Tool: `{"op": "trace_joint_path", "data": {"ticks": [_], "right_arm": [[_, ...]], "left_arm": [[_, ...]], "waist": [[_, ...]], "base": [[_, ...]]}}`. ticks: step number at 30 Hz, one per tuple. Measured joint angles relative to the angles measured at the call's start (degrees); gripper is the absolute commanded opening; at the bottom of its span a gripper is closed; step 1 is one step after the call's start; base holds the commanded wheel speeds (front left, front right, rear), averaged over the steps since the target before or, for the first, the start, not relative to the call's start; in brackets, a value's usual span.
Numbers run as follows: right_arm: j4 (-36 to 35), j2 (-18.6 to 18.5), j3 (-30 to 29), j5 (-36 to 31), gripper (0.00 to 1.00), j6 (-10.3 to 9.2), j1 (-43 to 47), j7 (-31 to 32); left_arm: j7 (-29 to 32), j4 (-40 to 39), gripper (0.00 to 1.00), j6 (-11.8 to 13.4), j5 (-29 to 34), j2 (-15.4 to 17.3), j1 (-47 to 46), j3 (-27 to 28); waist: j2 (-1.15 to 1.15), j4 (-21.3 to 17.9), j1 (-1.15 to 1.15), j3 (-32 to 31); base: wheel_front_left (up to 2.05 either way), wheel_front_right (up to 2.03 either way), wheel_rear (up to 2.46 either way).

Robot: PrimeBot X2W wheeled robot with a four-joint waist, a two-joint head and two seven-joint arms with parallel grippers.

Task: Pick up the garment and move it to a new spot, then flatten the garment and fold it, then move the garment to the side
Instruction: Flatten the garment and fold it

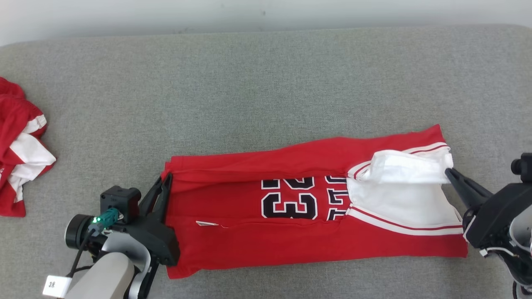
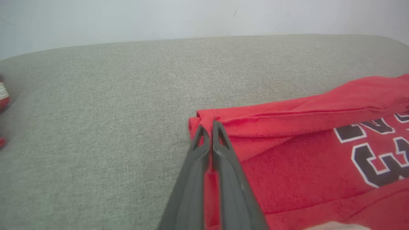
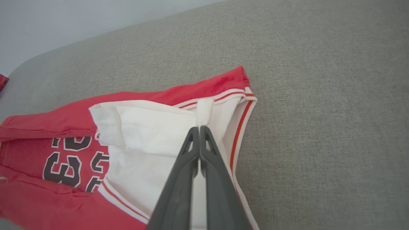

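The garment (image 1: 257, 241) is a red jersey with black and white number 23 and a white panel, lying folded lengthwise across the grey cushion. My left gripper (image 1: 165, 180) is shut on the garment's left end, pinching the red fold (image 2: 211, 118); its own tips are at left gripper (image 2: 207, 127). My right gripper (image 1: 449, 172) is shut on the garment's white folded-over edge at the right end. In the right wrist view the right gripper (image 3: 199, 129) pinches a white tab of the garment (image 3: 147, 127) beside the red-striped trim.
Another red and white cloth (image 1: 18, 149) lies bunched at the cushion's left edge. The grey cushion (image 1: 266, 83) stretches bare behind the garment up to a pale wall.
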Motion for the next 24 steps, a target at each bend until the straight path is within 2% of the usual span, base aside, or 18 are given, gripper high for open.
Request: {"op": "trace_joint_path", "data": {"ticks": [8,10,11,14,15,16,19,20,24], "right_arm": [[-6.2,3.5,-3.9,-1.9,0.00,0.00,5.5,6.7],[-7.3,3.9,-4.4,-2.8,0.00,0.00,6.6,8.5],[-7.7,4.0,-4.6,-3.2,0.00,0.00,7.1,9.1],[-8.8,3.9,-4.8,-5.9,0.00,0.00,8.0,10.5],[-9.0,4.0,-4.8,-6.4,0.00,0.00,8.1,10.8],[-9.1,3.9,-4.4,-7.1,0.00,0.00,8.3,11.4],[-9.2,3.7,-3.1,-8.6,0.00,0.00,8.7,12.6],[-9.2,3.6,-2.8,-8.8,1.00,0.00,8.7,12.9],[-9.0,3.6,-2.4,-9.3,1.00,0.00,9.1,13.1]], "left_arm": [[0.1,-0.4,0.00,1.0,-1.2,0.0,2.1,0.0],[0.1,-0.3,0.06,1.2,-1.5,0.0,2.3,0.0],[0.2,-0.2,0.12,1.3,-1.5,0.0,2.3,0.0],[0.3,0.0,0.43,1.5,-1.5,-0.1,2.3,0.0],[0.3,0.1,0.87,1.7,-1.5,-0.2,2.4,0.0],[0.3,0.2,1.00,2.0,-1.6,-0.2,2.4,0.0],[0.1,0.7,1.00,3.0,-2.6,-0.8,3.5,0.8],[-0.2,0.6,1.00,3.3,-2.9,-1.0,4.0,1.1],[-1.7,-0.3,1.00,4.5,-3.9,-2.2,6.2,3.6]], "waist": [[0.00,-0.4,0.01,-0.7],[0.00,-0.5,0.01,-0.7],[0.00,-0.5,0.01,-0.7],[0.00,-0.6,0.01,-0.8],[0.00,-0.7,0.01,-0.9],[0.00,-0.8,0.01,-0.9],[0.00,-1.0,0.01,-1.2],[0.00,-1.1,0.01,-1.4],[0.00,-1.1,0.01,-2.1]], "base": [[0.00,0.00,0.00],[0.00,0.00,0.00],[0.00,0.00,0.00],[0.00,0.00,0.00],[0.00,0.00,0.00],[0.00,0.00,0.00],[0.00,0.00,0.00],[0.00,0.00,0.00],[0.00,0.00,0.00]]}}
